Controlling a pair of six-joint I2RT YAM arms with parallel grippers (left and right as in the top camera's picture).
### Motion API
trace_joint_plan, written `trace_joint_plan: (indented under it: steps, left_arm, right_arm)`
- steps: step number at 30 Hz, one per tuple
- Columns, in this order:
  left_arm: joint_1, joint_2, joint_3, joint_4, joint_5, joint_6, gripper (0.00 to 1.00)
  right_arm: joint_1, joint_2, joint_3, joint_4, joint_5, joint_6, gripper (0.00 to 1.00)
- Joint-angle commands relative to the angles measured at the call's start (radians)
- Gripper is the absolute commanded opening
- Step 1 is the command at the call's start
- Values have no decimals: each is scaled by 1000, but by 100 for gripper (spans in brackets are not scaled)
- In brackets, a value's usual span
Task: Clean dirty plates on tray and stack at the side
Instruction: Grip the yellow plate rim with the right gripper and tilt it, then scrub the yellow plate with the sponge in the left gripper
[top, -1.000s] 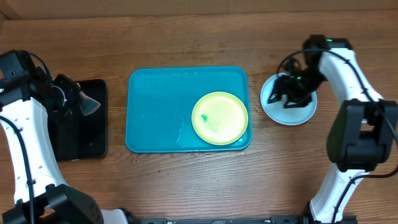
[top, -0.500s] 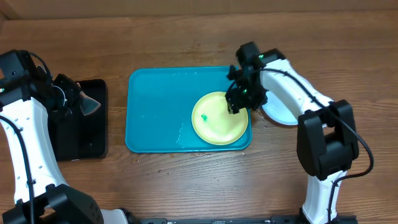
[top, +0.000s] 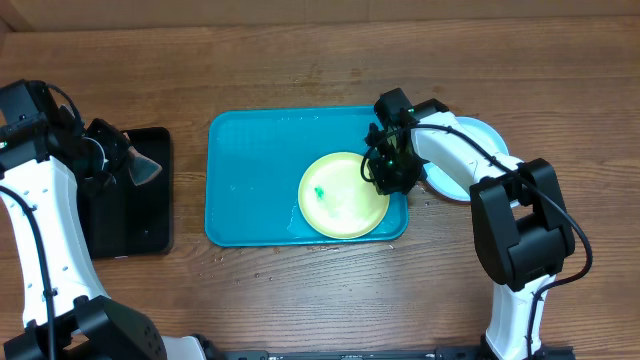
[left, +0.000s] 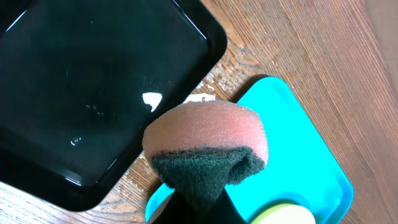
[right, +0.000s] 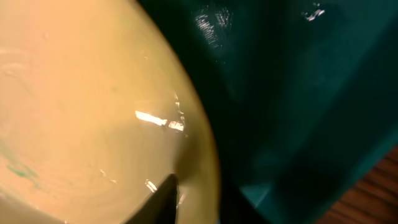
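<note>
A yellow-green plate (top: 340, 197) with a small teal smear lies in the right half of the teal tray (top: 250, 180). My right gripper (top: 386, 174) is at the plate's right rim. In the right wrist view its fingers (right: 193, 202) close over the rim of the plate (right: 81, 106), one finger inside. A pale blue-white plate (top: 482, 136) sits on the table right of the tray, partly hidden by my right arm. I cannot tell whether another plate lies under it. My left gripper (top: 128, 163) holds a pink sponge with a dark green side (left: 205, 146) above the black tray.
A black rectangular tray (top: 130, 215) lies left of the teal tray, also in the left wrist view (left: 81, 93), with water drops on the wood beside it. The teal tray's left half (left: 292, 143) is wet and bare.
My right gripper left the pale plate at the right and came to the yellow-green plate's right rim. That plate has slid a little to the left. The left arm has not moved.
</note>
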Motion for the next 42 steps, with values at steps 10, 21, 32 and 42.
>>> trace_joint_plan:
  steps: [10, 21, 32, 42]
  left_arm:
    - [-126, 2, -3, 18, 207, 210, 4]
    - [-498, 4, -101, 65, 89, 219, 4]
    - [-665, 118, -289, 333, 84, 87, 4]
    - [-682, 343, -292, 424, 55, 107, 4]
  right_arm:
    - [96, -9, -35, 201, -138, 296, 4]
    - [189, -9, -109, 349, 70, 552, 4]
    - [190, -9, -109, 349, 62, 551, 4]
    - [190, -9, -109, 349, 72, 550, 4]
